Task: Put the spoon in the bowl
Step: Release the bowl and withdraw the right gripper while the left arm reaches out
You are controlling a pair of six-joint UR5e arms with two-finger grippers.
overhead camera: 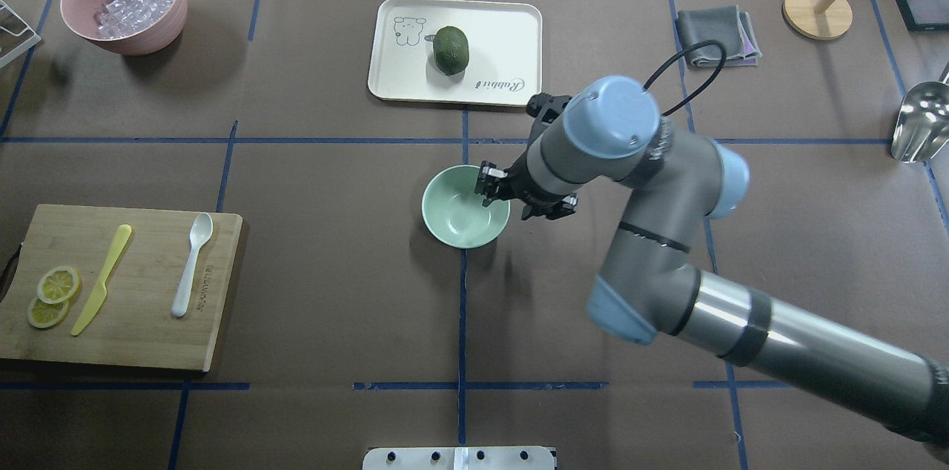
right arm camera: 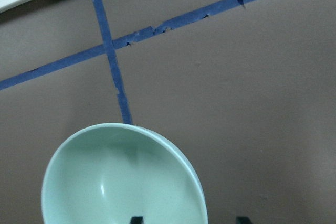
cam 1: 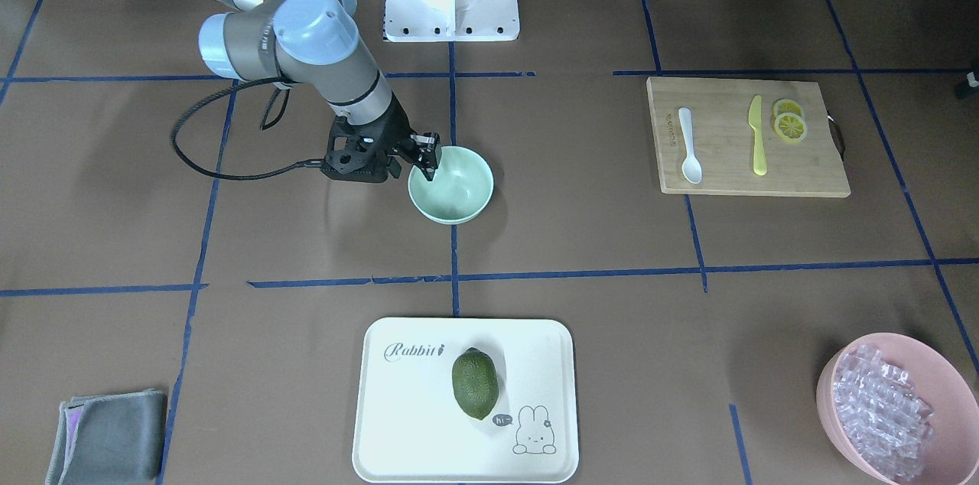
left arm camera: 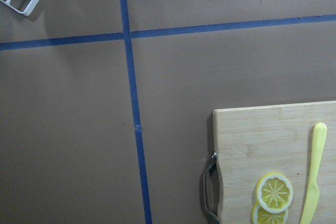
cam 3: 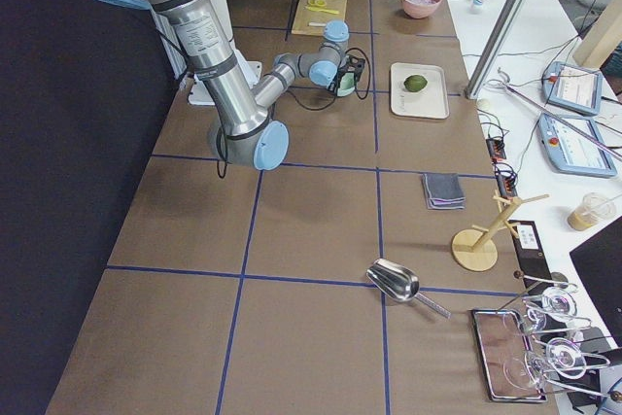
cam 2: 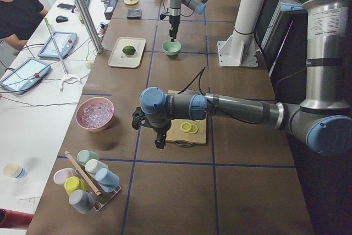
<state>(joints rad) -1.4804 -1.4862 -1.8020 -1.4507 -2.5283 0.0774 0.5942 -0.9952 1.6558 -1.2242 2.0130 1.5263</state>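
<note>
I find the right gripper [cam 1: 430, 167] at the bowl [cam 1: 459, 194], jaws apart: one finger inside the rim, one outside. The spoon [cam 1: 690, 146] lies on the cutting board [cam 1: 726, 141], well apart from those jaws. The left gripper [cam 2: 159, 142] hangs beside that board; I cannot tell its jaw state.

Overhead looks forward-down; front camera faces robot steeply; both share bowl [overhead camera: 452, 216]. Right wrist camera close above it.

White spoon [overhead camera: 191, 264] lies on cutting board [overhead camera: 148, 322]; bowl [overhead camera: 454, 219] seemingly empty.
</note>
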